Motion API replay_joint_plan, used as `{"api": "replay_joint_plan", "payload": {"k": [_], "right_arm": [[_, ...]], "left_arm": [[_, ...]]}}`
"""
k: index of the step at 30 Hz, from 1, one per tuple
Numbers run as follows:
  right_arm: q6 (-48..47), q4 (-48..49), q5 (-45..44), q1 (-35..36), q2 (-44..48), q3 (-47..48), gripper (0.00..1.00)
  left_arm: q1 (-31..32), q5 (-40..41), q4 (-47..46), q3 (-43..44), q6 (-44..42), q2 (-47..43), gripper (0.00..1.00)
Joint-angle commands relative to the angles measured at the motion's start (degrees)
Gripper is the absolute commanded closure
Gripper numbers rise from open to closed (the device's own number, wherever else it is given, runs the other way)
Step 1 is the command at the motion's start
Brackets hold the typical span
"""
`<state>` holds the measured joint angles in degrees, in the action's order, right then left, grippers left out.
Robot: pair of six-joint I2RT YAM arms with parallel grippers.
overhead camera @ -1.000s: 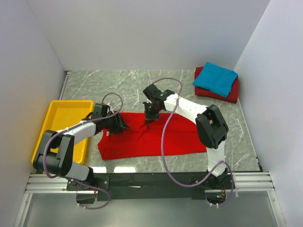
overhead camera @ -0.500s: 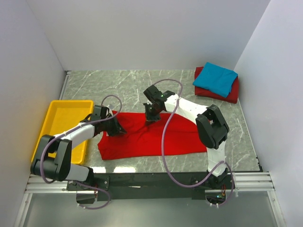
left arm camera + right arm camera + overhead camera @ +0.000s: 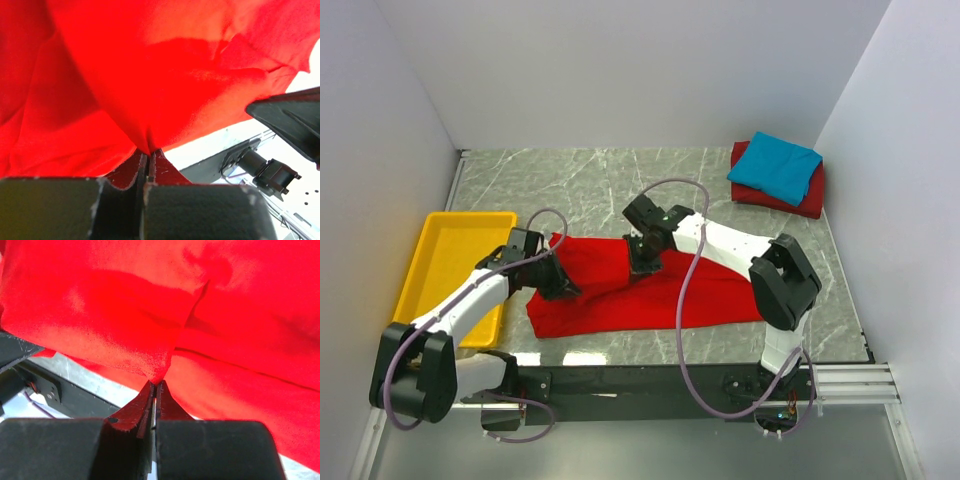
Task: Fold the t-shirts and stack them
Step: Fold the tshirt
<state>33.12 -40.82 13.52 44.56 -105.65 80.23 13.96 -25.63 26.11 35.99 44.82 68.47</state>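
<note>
1. Both arms have drawn back toward the near edge of the table since a second ago. The left gripper, which stood apart then, has closed, and the far edge of the bright red t-shirt has stayed about where it was.
2. In its wrist view, the left gripper's fingers are pressed together on a pinch of red cloth, near the shirt's left end.
3. The right gripper is closed in the same way on the same shirt, near its middle.
4. This shirt lies spread across the middle of the marble table, between the arms. I judge that a lengthwise fold is in progress and not finished.
5. Already done, it seems: the turquoise t-shirt lies folded on top of the folded darker red t-shirt at the back right.
6. Still left: to complete the folds and put the bright red shirt on that stack.
7. The yellow tray stands at the left. No shirt is in it; only the left arm passes over its near right corner.
</note>
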Motion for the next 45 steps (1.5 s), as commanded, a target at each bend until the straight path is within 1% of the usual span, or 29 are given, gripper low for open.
{"api": "replay_joint_plan", "payload": {"k": [1, 13, 19, 21, 22, 23, 25, 26, 27, 28, 29, 31, 34, 38, 41, 42, 45], "right_arm": [[-0.8, -1.7, -0.9, 2.3, 3.2, -1.4, 1.0], [0.6, -1.8, -0.8, 6.2, 3.3, -5.2, 1.0], [0.7, -2.1, -0.9, 7.4, 2.9, -5.6, 1.0], [0.7, -2.3, -0.8, 7.7, 2.7, -5.4, 1.0], [0.7, -2.4, -0.8, 7.8, 2.7, -5.4, 1.0], [0.7, -2.8, -0.9, 8.0, 2.7, -5.2, 0.95], [0.5, -4.0, -1.6, 8.5, 2.7, -4.6, 0.86], [0.5, -4.4, -1.7, 8.7, 3.1, -4.5, 0.76], [0.5, -4.6, -1.9, 8.8, 3.9, -4.5, 0.73], [0.5, -5.0, -2.0, 8.9, 4.3, -4.6, 0.61], [0.5, -5.2, -2.5, 8.9, 4.8, -4.6, 0.58], [0.6, -6.1, -3.4, 8.9, 6.4, -4.9, 0.55], [0.7, -7.9, -6.1, 8.8, 8.4, -4.8, 0.54], [0.0, -9.8, -10.4, 7.8, 10.4, -4.6, 0.53], [-1.0, -9.8, -12.5, 4.8, 11.7, -5.6, 0.53], [-1.8, -9.3, -12.8, 2.2, 12.2, -6.5, 0.53], [-3.9, -7.8, -13.4, -2.4, 14.0, -8.6, 0.53]], "left_arm": [[0.0, -0.1, 5.6, -0.7, 1.2, -3.4, 0.99], [0.0, 1.7, 12.8, -2.3, 1.3, -7.9, 0.98], [0.0, 1.5, 13.8, -3.6, 0.9, -8.3, 0.91], [0.0, 1.6, 14.1, -3.6, 0.8, -8.3, 0.85], [0.0, 1.8, 14.7, -3.3, 0.4, -8.2, 0.81], [0.0, 2.4, 15.2, -3.0, 0.3, -8.2, 0.7], [0.0, 2.9, 16.1, -2.3, -0.3, -8.2, 0.6], [0.0, 3.5, 17.0, -2.0, -0.5, -8.4, 0.54], [0.0, 3.7, 17.3, -1.7, -0.5, -9.0, 0.51], [0.0, 4.0, 17.8, -0.8, -0.5, -9.2, 0.5], [0.0, 4.4, 18.4, -0.3, -0.5, -9.5, 0.49], [0.0, 4.9, 19.0, 1.7, -0.4, -9.8, 0.49], [0.0, 5.3, 18.6, 4.3, 0.2, -9.1, 0.49], [0.0, 4.8, 15.3, 8.0, 0.9, -6.2, 0.49], [0.1, 3.9, 12.3, 11.1, 0.7, -2.5, 0.48], [0.0, 3.9, 11.4, 11.8, 0.5, -0.5, 0.48], [0.2, 4.6, 9.8, 15.2, -0.4, 3.7, 0.47]]}}
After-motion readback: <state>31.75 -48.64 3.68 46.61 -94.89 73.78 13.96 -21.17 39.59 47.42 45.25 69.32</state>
